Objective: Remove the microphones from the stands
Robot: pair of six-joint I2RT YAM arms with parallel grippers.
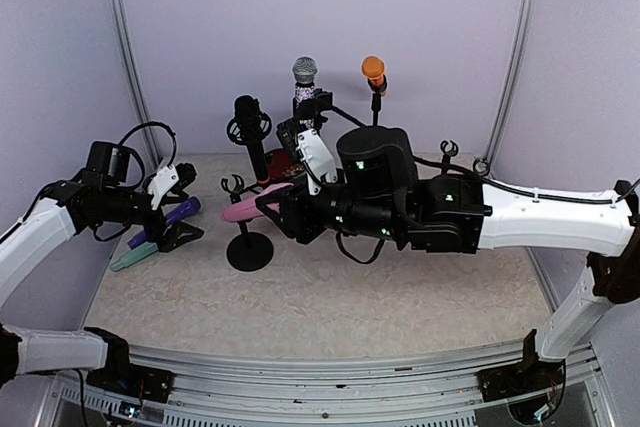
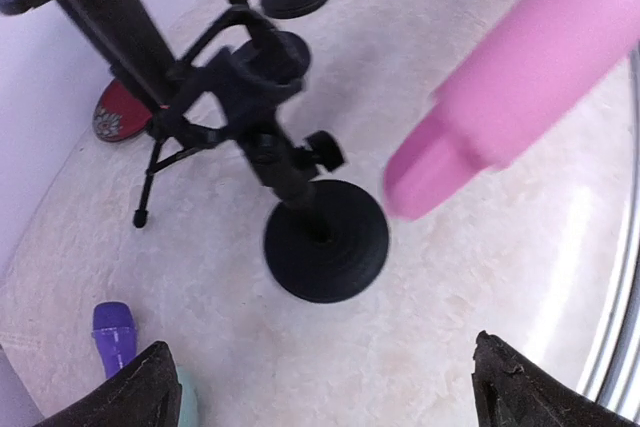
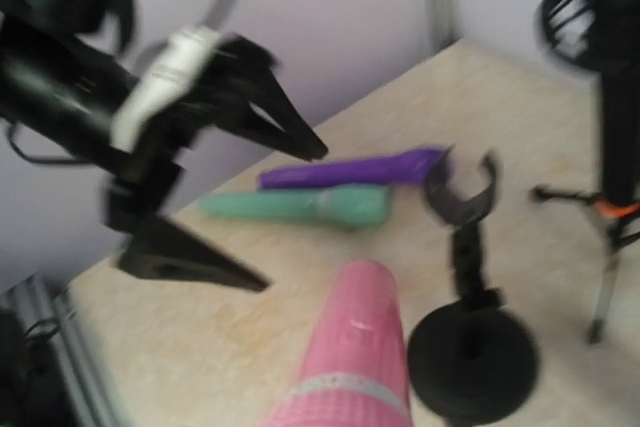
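Above the table (image 1: 420,297), the right gripper (image 1: 272,209) grips the pink mic (image 1: 240,213) level in the air, just off the empty stand (image 1: 249,250). The left gripper (image 1: 188,217) is spread wide over the purple mic (image 1: 172,219) and green mic (image 1: 133,258).

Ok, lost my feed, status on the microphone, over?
Left gripper open, empty. Right gripper shut on pink microphone, out of clip stand. Aside: purple microphone, green microphone, not blocking.

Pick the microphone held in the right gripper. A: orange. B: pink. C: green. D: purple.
B: the pink microphone sticks out of the right gripper, off the table, while the green microphone and the purple microphone lie on it.
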